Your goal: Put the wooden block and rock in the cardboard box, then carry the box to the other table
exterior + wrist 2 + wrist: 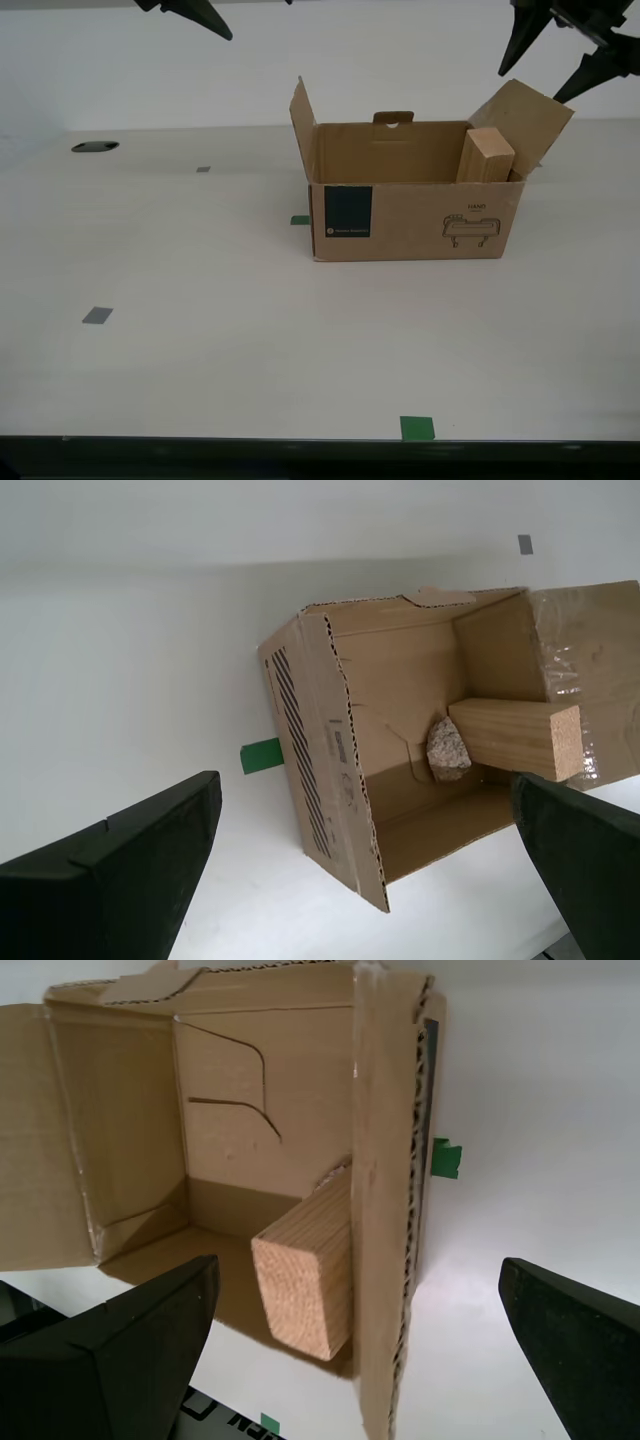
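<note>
Cream tabletop (200, 300), smooth and matte, runs back to a plain white wall (350, 60), dotted with grey tape squares (97, 316) and green tape marks (417, 428). At 1 o'clock from its centre stands the cardboard box (410, 225), flaps up, holding the wooden block (515, 738) propped on end and the rock (448, 750) touching it. My first gripper (365, 1350) and my second gripper (375, 865) hover above, jaws spread wide, empty.
</note>
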`<state>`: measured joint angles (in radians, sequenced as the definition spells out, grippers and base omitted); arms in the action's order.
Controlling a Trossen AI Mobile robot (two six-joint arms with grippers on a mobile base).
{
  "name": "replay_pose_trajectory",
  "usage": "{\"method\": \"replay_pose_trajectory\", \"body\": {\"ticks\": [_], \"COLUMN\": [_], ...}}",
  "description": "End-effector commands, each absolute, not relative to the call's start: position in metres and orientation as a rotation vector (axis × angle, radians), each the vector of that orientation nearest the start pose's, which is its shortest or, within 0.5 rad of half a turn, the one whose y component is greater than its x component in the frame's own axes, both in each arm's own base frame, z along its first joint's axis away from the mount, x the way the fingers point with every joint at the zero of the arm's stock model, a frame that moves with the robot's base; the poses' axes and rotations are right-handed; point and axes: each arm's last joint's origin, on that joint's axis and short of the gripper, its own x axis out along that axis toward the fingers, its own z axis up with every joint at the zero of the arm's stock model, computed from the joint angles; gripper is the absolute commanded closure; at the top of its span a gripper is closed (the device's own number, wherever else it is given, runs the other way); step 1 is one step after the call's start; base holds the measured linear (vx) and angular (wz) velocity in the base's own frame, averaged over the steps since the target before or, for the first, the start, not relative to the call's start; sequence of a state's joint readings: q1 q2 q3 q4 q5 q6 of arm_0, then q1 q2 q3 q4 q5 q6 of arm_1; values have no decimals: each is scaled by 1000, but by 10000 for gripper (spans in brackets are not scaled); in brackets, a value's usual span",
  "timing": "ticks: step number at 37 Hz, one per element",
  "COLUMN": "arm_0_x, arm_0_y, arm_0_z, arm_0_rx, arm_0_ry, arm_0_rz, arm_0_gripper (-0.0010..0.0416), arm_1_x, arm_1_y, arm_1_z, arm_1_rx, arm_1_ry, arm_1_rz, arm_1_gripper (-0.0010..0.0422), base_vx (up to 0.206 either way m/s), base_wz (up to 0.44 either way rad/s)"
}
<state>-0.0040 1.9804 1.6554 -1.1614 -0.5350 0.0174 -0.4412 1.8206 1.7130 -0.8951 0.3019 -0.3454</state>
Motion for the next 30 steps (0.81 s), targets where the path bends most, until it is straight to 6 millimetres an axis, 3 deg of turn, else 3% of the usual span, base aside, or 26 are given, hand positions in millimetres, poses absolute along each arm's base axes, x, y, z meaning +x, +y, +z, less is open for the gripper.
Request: {"method": "replay_pose_trajectory", "body": {"ticks": [1, 19, 30], "arm_0_x": [388, 391, 391], "arm_0_y": [13, 13, 14], "arm_0_z": [225, 222, 222], "arm_0_rx": [416, 410, 410], "arm_0_ry": [1458, 1436, 1438], "arm_0_rz": [427, 434, 433], "arm_0_gripper": [16, 16, 17], "arm_1_x": [347, 354, 362], "arm_1_y": [-181, -229, -235], "arm_1_z": [307, 251, 222], "arm_1_rx": [-225, -224, -212], "arm_1_ry": [1135, 1278, 1336], "arm_1_rz": [-509, -556, -537], "arm_1_gripper": [18, 19, 19], "base_vx": [0, 0, 0], "base_wz": [0, 0, 0]}}
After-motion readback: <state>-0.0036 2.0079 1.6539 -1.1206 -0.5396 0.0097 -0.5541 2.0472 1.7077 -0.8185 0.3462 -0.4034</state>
